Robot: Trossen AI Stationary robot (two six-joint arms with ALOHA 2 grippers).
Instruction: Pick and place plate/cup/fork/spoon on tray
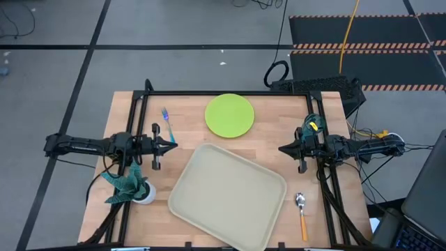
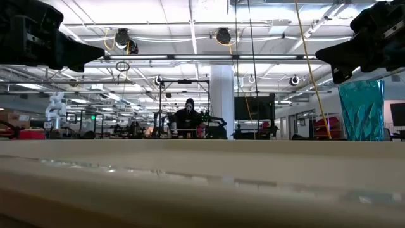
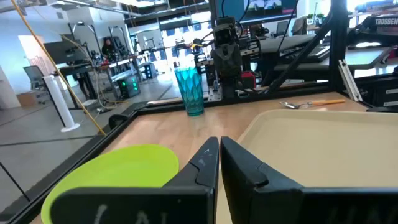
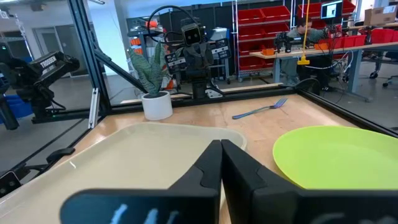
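From my remote station, both arms hang above the table at rest height, facing each other, nothing yet on the tray [image 1: 228,195]. The left gripper [image 1: 172,146] has its fingers pressed together on nothing; the right gripper [image 1: 281,148] is likewise pressed together and empty.

The plate [image 1: 229,115] lies ahead of both grippers and off to the far side, between them. The fork [image 1: 168,126] sits just beside the left gripper, on its far side, its long axis running front to back across that gripper's line of reach. The cup [image 1: 311,127] stands just beside the right arm's wrist, on its far side. The spoon [image 1: 302,213] lies nearer the table's front edge than the right gripper, handle running front to back.

I judge the left arm nearer the fork and the right arm nearer the cup and spoon; the plate is reachable by either.
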